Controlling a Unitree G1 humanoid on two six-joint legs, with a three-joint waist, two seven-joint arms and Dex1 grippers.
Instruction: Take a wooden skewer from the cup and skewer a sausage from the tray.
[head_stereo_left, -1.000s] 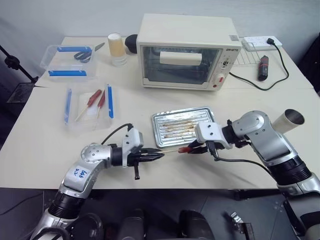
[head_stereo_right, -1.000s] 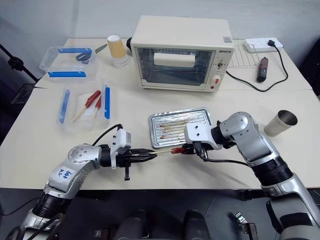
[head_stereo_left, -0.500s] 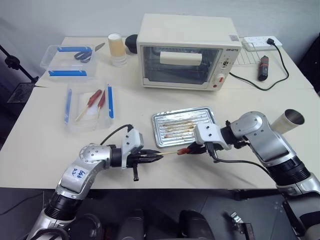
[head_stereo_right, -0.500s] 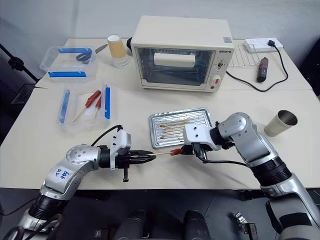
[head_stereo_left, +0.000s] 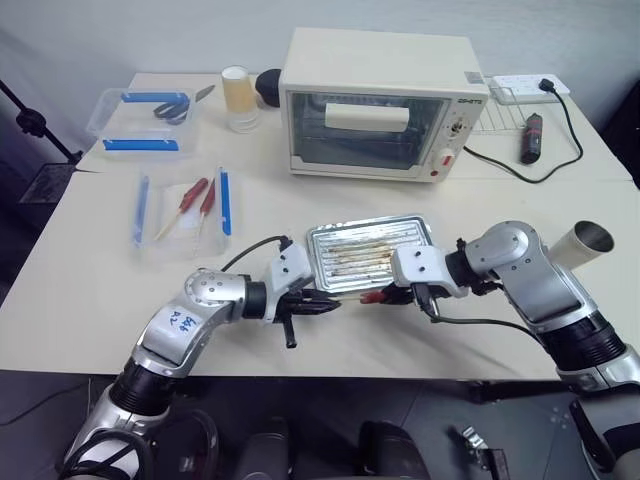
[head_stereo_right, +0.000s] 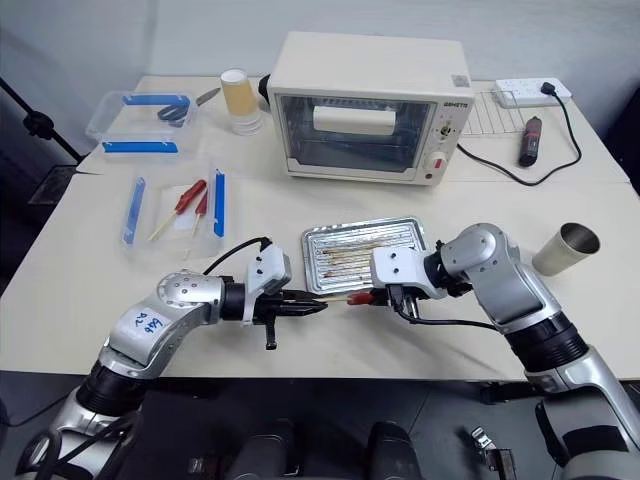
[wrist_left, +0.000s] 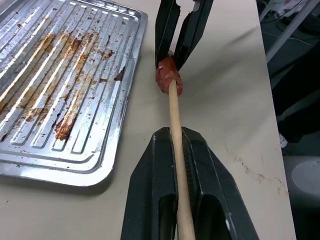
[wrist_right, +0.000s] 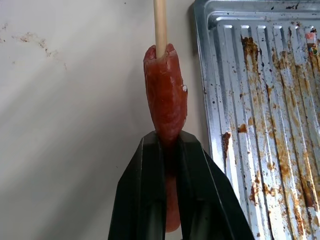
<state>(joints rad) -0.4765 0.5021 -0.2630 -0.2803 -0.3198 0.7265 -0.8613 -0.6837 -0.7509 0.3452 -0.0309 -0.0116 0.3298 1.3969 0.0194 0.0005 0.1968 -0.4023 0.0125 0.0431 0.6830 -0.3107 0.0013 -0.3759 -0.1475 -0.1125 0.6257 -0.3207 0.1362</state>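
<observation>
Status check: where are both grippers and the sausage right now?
Left gripper shut on wooden skewer. Right gripper shut on sausage, skewer tip in its end. Both in front of the tray; skewer and sausage between them.

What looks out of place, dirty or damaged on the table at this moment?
Little stands out. The tray is streaked with brown grease and sits slightly askew. The sausage's end is split where the wooden skewer enters, expected for skewering. The cup lies tipped at the table's right edge.
</observation>
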